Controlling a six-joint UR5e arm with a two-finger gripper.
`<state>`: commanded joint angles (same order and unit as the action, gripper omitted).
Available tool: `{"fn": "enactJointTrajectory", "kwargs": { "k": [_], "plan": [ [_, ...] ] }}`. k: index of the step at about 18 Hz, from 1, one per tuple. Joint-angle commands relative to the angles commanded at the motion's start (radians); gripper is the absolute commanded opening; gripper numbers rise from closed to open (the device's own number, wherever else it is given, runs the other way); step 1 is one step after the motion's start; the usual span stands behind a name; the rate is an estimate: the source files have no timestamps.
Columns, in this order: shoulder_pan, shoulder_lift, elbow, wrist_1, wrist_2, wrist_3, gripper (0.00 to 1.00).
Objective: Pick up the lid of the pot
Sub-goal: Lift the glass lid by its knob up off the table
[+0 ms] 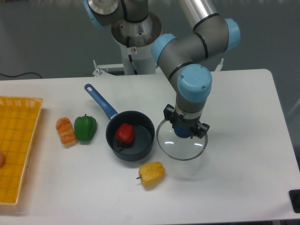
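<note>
Lid (180, 149) apparently between the jaws

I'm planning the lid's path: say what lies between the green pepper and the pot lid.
In the camera view, a black pan with a red pepper inside lies between them.

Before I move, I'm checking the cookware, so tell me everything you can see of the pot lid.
The lid is round and see-through, like clear glass, with a thin grey rim that looks metal and a blue knob in the middle. The claw is around the knob and hides the lid's far part. In the picture it sits just right of the black pan. It is lifted clear off the table.
</note>
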<state>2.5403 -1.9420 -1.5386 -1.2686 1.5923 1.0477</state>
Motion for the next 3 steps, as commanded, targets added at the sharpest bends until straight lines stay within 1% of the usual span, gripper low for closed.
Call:
{"fn": "enactJointTrajectory", "kwargs": {
  "k": [3],
  "plan": [
    [0.0,0.0,-0.005,0.0,-0.002,0.0,0.57]
  ]
}}
